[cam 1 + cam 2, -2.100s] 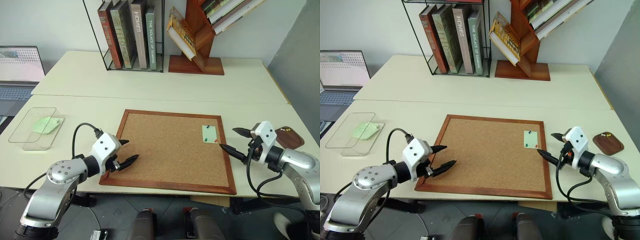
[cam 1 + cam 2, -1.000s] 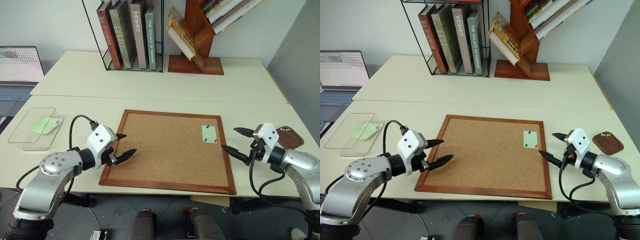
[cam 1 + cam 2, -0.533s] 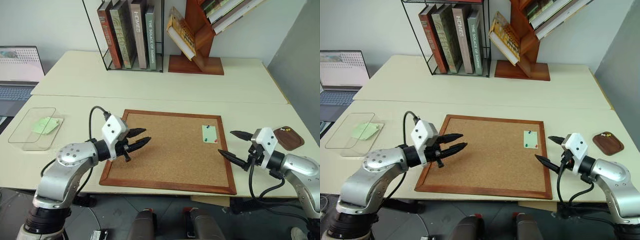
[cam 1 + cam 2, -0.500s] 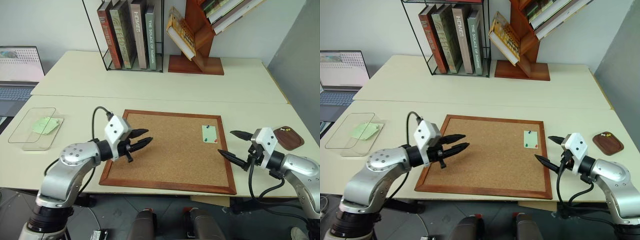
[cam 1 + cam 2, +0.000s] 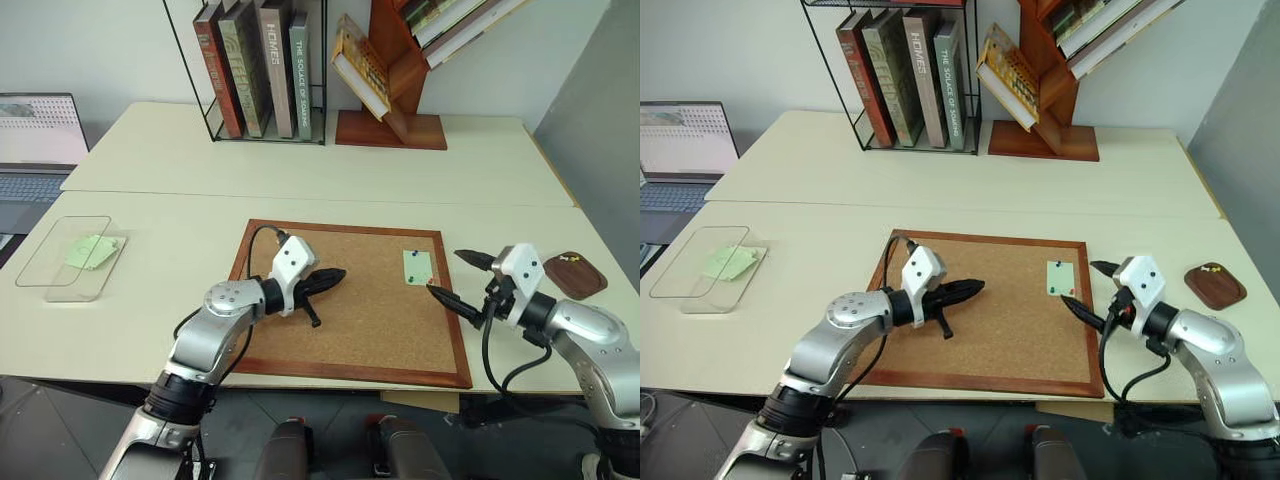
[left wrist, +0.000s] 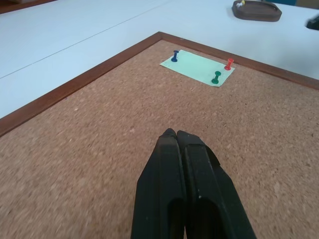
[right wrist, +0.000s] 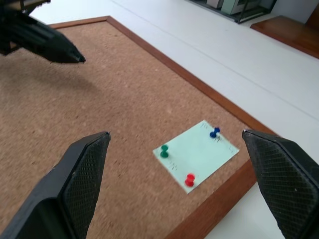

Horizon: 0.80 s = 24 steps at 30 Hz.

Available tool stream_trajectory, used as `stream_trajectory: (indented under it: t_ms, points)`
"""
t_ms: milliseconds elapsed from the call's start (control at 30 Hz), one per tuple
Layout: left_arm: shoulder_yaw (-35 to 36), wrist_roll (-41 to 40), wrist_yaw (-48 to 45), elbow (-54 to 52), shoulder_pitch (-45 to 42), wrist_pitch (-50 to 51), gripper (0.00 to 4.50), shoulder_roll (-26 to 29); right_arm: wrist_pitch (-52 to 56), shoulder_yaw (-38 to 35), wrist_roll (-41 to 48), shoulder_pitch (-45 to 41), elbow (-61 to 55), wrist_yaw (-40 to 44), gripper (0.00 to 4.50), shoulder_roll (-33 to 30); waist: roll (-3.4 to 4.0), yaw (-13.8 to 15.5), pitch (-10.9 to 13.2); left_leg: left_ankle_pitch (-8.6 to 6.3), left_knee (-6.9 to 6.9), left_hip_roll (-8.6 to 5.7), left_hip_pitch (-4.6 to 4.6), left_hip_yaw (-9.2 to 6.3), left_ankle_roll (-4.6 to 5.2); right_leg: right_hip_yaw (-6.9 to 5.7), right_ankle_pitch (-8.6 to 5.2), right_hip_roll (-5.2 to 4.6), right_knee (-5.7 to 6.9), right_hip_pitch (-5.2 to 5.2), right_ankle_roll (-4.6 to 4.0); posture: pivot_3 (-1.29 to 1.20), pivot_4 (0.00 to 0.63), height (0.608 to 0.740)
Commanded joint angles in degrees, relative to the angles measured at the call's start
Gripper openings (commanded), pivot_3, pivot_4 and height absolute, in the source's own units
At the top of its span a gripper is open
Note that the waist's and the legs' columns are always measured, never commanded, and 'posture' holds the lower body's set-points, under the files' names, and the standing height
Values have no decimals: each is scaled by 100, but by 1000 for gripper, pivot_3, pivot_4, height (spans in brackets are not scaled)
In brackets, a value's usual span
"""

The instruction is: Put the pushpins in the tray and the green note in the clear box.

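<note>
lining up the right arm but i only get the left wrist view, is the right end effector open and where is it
Observer: The right end effector is open, at the right edge of the cork board, beside the green note.
Operator: ok and where does that note have to go
Observer: Into the clear box, on the table well to the robot's left of the cork board.
Operator: anything in it
Observer: Yes, a crumpled light-green paper lies inside.
</note>
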Motion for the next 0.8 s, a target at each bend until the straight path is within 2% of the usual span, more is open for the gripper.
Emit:
stream_trajectory:
  t_ms: [33, 433, 800]
  points:
    - [20, 128, 50, 11, 134, 55, 0, 32, -135, -61, -27, -174, -58, 6, 1841, 3, 0, 0, 0, 0, 0, 0, 0, 0, 0, 0, 0, 0, 0, 0, 0, 0, 150, 740]
    - [6, 153, 122, 50, 143, 40, 0, 13, -241, 62, -164, -207, -155, 149, 73, -25, 1, -5, -1, 0, 0, 0, 2, 0, 0, 0, 0, 0, 2, 0, 0, 0, 150, 740]
    - [-18, 164, 153, 30, 159, 75, 0, -4, -175, -175, -7, -261, -414, 73, 19, 30, 2, -6, -1, 0, 0, 0, 3, 0, 0, 0, 0, 0, 5, 0, 0, 0, 150, 740]
